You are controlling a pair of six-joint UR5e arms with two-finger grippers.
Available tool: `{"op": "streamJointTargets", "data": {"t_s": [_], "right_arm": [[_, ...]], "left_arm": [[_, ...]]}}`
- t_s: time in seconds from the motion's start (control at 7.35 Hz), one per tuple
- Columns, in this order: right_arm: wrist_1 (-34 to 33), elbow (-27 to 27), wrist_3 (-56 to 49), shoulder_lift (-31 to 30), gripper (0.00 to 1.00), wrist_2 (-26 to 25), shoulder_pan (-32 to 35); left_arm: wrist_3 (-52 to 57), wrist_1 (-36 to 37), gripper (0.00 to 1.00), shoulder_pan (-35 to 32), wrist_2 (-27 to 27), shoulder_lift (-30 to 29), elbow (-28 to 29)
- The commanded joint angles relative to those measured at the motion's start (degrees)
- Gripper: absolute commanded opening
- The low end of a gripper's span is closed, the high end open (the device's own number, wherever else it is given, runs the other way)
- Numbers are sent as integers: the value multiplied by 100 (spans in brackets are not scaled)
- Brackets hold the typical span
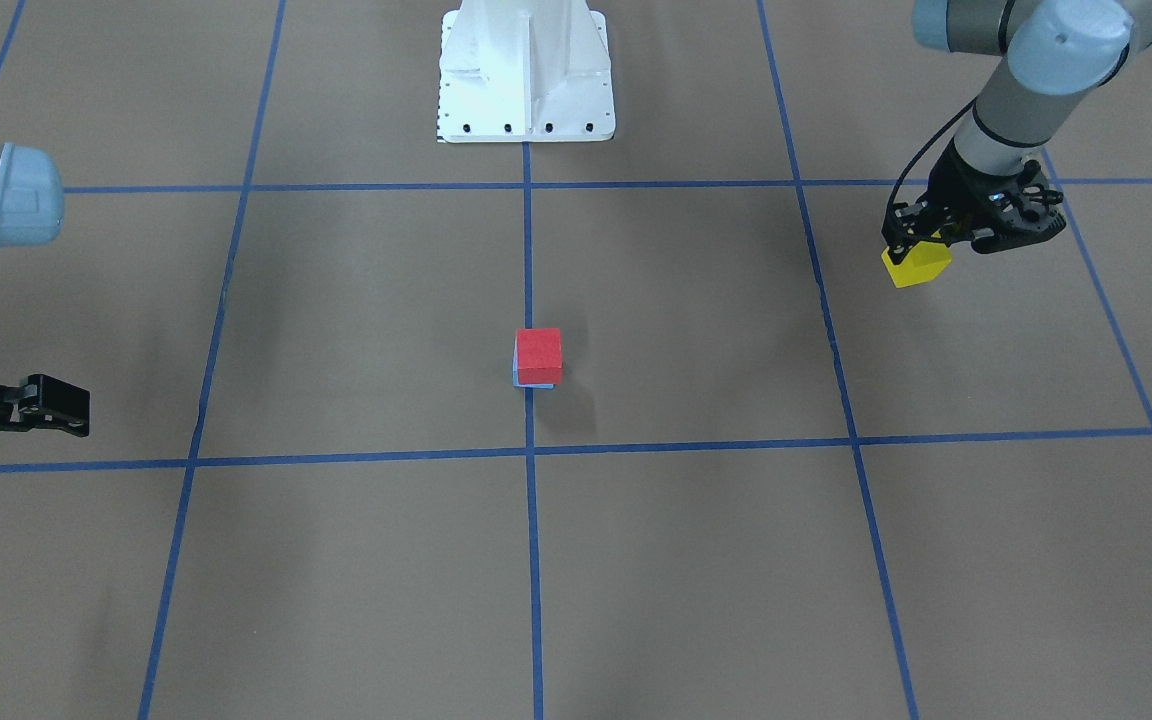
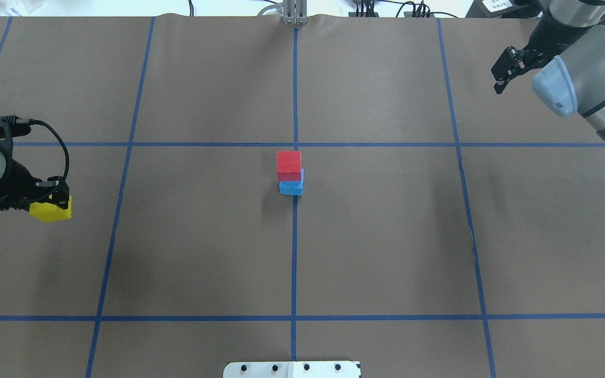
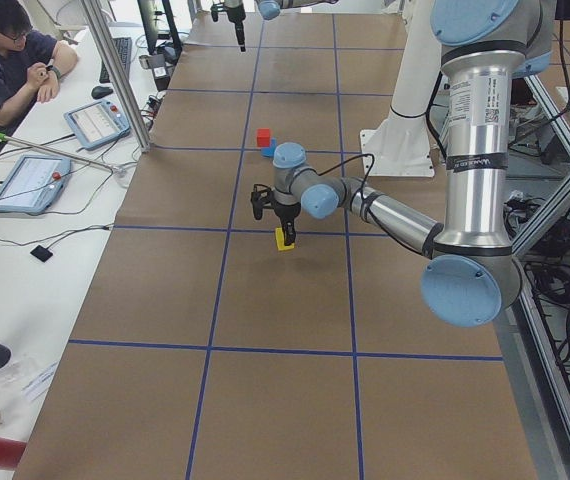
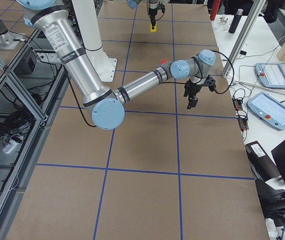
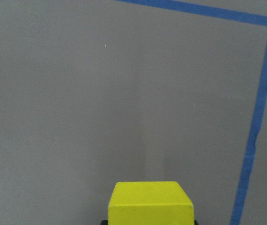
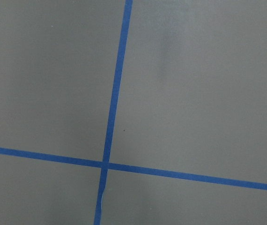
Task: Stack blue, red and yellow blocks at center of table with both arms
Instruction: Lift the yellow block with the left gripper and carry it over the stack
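Observation:
A red block (image 2: 288,164) sits on a blue block (image 2: 292,188) at the table's centre, shifted slightly off the blue one's edges; the pair also shows in the front view (image 1: 538,355). My left gripper (image 2: 53,202) is shut on a yellow block (image 2: 50,210) and holds it above the table, far out on my left side; the block also shows in the front view (image 1: 916,264) and the left wrist view (image 5: 150,202). My right gripper (image 2: 498,81) is open and empty, far out on my right. One of its fingers (image 1: 56,405) shows in the front view.
The white robot base plate (image 1: 524,75) stands at the table's near edge on the centre line. Blue tape lines (image 2: 294,252) divide the brown table into squares. An operator (image 3: 5,50) sits at a side desk beyond the table's far edge.

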Motion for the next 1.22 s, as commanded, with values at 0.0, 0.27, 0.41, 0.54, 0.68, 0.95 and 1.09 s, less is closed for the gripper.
{"op": "streamJointTargets", "data": {"t_s": [0.0, 0.27, 0.41, 0.54, 0.68, 0.95, 1.09], "right_arm": [[9, 3, -5, 3, 100, 1, 15], [9, 12, -5, 3, 100, 1, 33], [9, 21, -5, 3, 100, 1, 50], [9, 21, -14, 3, 100, 1, 68], [9, 12, -5, 3, 100, 1, 120], [837, 12, -93, -154, 100, -34, 226], [1470, -32, -93, -590, 100, -139, 235]], "left_arm": [[458, 2385, 0, -222, -65, -2072, -130], [231, 2598, 0, -126, -83, -3557, 992], [-205, 2179, 0, 58, -74, -4171, 1720], [-279, 2114, 0, 225, -57, -4829, 2371], [-341, 1930, 0, 409, -22, -5367, 2978], [-648, 1027, 0, 586, -4, -5714, 3877], [-623, 980, 0, 622, -4, -5802, 4080]]}}
